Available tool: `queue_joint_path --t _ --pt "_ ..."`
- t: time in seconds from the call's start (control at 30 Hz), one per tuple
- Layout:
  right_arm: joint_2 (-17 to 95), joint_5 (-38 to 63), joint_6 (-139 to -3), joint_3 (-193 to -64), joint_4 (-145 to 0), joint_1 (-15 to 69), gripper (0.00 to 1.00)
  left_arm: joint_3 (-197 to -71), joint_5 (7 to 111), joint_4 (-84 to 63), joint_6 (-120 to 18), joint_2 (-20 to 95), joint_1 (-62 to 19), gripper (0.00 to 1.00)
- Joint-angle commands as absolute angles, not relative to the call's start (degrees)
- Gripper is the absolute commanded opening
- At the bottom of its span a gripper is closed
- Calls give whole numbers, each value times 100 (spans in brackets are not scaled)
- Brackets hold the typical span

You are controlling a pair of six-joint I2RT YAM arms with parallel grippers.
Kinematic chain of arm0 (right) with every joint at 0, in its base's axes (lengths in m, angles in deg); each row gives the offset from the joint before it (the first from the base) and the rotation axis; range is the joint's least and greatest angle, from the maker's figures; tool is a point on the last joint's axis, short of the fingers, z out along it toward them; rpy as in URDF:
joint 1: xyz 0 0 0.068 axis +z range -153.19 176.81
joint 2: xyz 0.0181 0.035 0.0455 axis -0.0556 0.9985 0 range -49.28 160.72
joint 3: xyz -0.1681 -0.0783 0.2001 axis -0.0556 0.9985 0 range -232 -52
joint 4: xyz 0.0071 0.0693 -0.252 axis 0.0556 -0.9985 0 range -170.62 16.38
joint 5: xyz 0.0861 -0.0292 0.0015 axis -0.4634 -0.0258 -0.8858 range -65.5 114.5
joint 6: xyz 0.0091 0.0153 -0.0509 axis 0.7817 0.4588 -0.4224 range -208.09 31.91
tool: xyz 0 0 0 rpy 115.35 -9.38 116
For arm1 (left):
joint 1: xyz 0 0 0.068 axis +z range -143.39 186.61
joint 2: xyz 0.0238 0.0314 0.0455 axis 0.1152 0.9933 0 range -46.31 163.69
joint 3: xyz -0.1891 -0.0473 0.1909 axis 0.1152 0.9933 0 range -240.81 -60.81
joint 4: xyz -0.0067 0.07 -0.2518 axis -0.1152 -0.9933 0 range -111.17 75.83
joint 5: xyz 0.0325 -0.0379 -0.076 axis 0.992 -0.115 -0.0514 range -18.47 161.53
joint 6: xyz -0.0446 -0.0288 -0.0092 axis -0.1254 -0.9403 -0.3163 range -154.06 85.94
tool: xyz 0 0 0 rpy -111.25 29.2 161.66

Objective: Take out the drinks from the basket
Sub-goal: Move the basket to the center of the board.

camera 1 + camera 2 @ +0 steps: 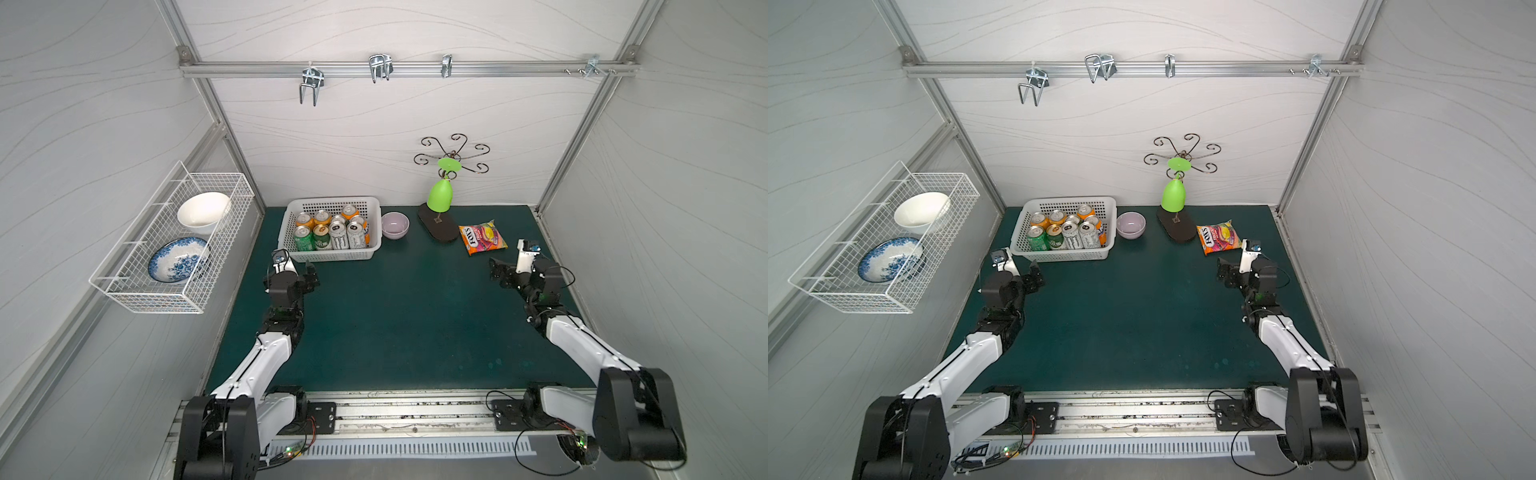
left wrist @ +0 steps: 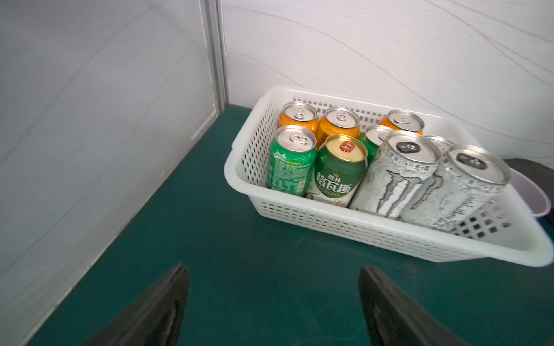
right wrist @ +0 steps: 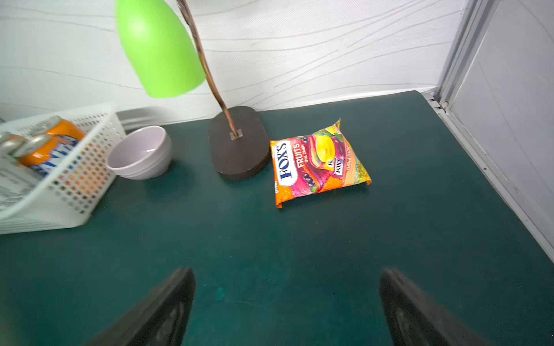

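At 11 o'clock on the mat [image 1: 395,316], the basket [image 1: 332,256] holds all 9 cans [image 2: 398,179], upright and packed close. The left gripper [image 2: 273,271] sits at the basket's 7 o'clock, jaws apart, empty; the right gripper [image 3: 287,272], well apart toward 3 o'clock, is likewise wide and empty. The cans look stiff but thin-walled, smooth, slippery, probably heavy if full. I would pinch across the body just under the top rim, starting with the corner green can [image 2: 290,170], nearest the left gripper.

You've got lilac bowl [image 1: 395,225], green goblet [image 1: 440,196] hung on stand [image 1: 438,227], candy bag [image 1: 483,237] beside it; wire rack [image 1: 166,296] holds white bowl [image 1: 203,210], blue-patterned dish [image 1: 178,259].
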State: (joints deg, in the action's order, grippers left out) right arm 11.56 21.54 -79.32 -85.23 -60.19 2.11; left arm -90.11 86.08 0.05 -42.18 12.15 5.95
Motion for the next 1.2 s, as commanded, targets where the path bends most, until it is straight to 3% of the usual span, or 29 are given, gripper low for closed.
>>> queue_joint_path --t 0.0,0.2,0.4,0.67,1.17 --pt "526 1712 -7357 -9011 -7735 358 99 -9911 8178 -1389 -4648 1094 279 90" --pt "-11 1369 -7185 -9547 -8899 770 99 -11621 8215 -2961 -4173 1702 -1066 87" --pt "-108 1249 -7104 -9744 -9338 1044 99 -13214 8231 -4102 -4108 2962 -1852 88" --pt "-504 1353 -7022 -9574 -9454 1079 99 -14845 8141 -4850 -4084 4694 -1949 87" --pt "-649 1534 -7156 -9570 -9526 1079 99 -17334 8449 -5763 -3643 7117 -1976 75"
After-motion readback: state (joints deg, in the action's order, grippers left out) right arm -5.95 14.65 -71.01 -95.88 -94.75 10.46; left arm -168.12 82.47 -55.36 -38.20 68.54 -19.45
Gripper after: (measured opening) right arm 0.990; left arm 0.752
